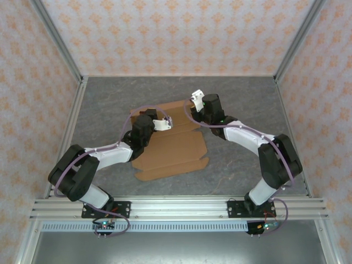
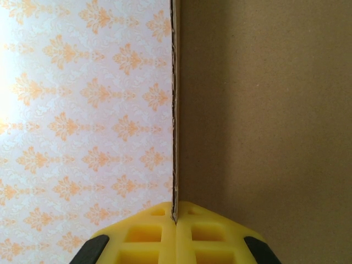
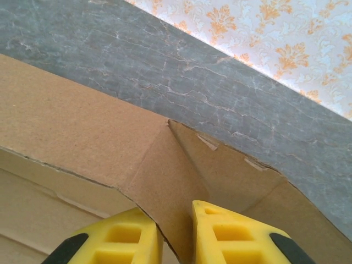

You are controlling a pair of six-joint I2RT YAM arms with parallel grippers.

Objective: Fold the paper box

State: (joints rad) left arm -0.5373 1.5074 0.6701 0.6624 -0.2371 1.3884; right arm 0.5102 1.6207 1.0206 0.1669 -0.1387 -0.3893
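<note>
The paper box (image 1: 175, 151) is a brown die-cut cardboard sheet, partly folded, on the grey table between both arms. My left gripper (image 1: 161, 124) is at its upper left part. In the left wrist view it (image 2: 176, 213) is shut on the thin edge of an upright cardboard panel (image 2: 264, 121). My right gripper (image 1: 197, 99) is at the sheet's far right corner. In the right wrist view a raised corner flap (image 3: 165, 176) stands between its yellow fingers (image 3: 175, 212), which stand narrowly open around it, a gap showing on the right side.
The grey stone-look table (image 1: 242, 104) is bounded by patterned walls and metal posts. An aluminium rail (image 1: 176, 208) carrying the arm bases runs along the near edge. Bare table lies right and left of the sheet.
</note>
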